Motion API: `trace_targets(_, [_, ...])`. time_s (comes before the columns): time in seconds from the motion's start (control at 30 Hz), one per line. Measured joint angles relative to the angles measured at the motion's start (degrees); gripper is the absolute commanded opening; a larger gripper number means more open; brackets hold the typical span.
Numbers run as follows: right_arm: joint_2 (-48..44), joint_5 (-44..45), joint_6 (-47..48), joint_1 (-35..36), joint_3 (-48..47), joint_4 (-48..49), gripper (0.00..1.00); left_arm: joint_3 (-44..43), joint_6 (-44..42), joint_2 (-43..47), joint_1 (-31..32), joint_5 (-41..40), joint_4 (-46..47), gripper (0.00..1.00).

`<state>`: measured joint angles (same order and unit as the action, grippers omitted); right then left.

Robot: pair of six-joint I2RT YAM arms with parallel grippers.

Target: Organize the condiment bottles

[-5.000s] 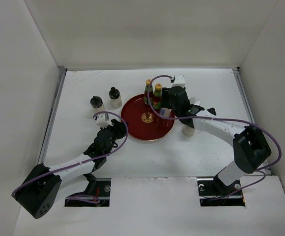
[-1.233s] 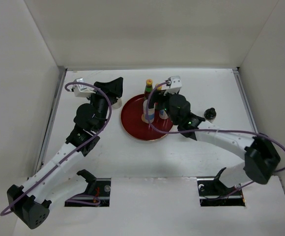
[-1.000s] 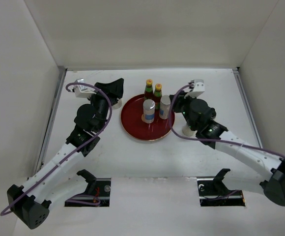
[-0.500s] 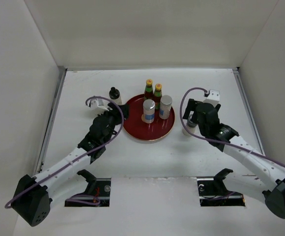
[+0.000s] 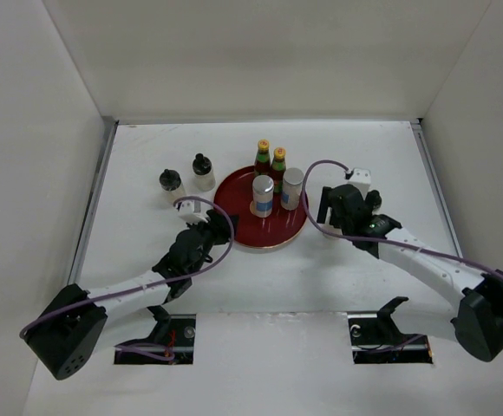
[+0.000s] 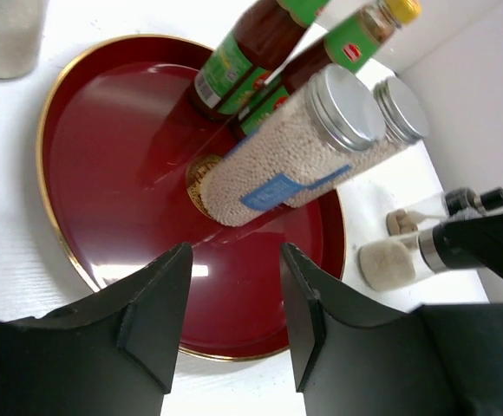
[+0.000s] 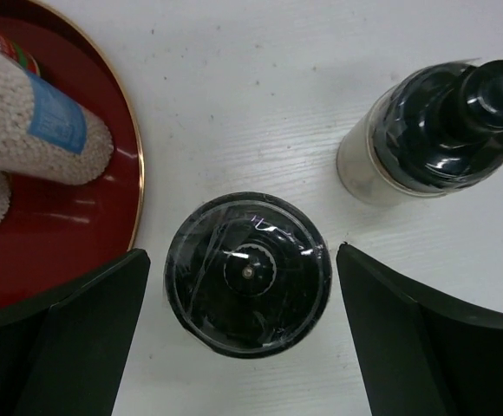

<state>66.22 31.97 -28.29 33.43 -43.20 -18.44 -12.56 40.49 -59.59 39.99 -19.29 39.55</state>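
Top: round red tray (image 5: 273,230) midway between worktop's (image 5: 338,277) side edges holds two yellow-capped red sauce bottles (image 5: 263,158) and two silver-lidded pale-granule jars (image 5: 263,196), two dark-capped pale shakers (image 5: 171,182) off its left rim; left wrist: left gripper (image 6: 230,260) fingers apart, empty, above tray's rim; right wrist: right gripper (image 7: 241,256) fingers wide, straddling black-capped shaker (image 7: 247,299) beside tray's right rim, not touching.

- White table (image 5: 147,260): flat, pale surface with a faint wood grain.
- Round red tray (image 5: 273,236): gold-rimmed, set on the table towards its back.
- Front left shaker (image 5: 171,182): dark-capped, upright, left of the tray and apart from it.
- Rear left shaker (image 5: 202,171): dark-capped, upright, near the former.
- Flat-capped shaker (image 7: 247,273): upright, just right of the tray rim.
- Knob-capped shaker (image 7: 425,130): upright, near the flat-capped one.
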Motion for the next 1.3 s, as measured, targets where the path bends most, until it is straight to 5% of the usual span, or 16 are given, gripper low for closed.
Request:
trace_targets(0.2, [3.7, -0.2, -0.6, -0.1, -0.3, -0.1, 0.59, 1.8, -1.4, -0.1, 0.8, 0.2, 4.7, 0.44])
trace_targets(0.3, [3.8, 1.3, -1.2, 0.0, -0.3, -0.5, 0.51, 2.2, -1.8, 0.7, 1.0, -0.2, 5.6, 0.44])
trace_targets(0.8, [-1.5, 7.4, -0.1, 12.7, -7.6, -3.2, 0.48, 2.2, -2.7, -0.9, 2.3, -2.4, 7.5, 0.46])
trace_targets(1.3, [21.4, 1.7, 2.1, 20.1, -15.8, 12.5, 0.48, 2.8, -2.4, -0.6, 0.2, -3.4, 7.4, 0.47])
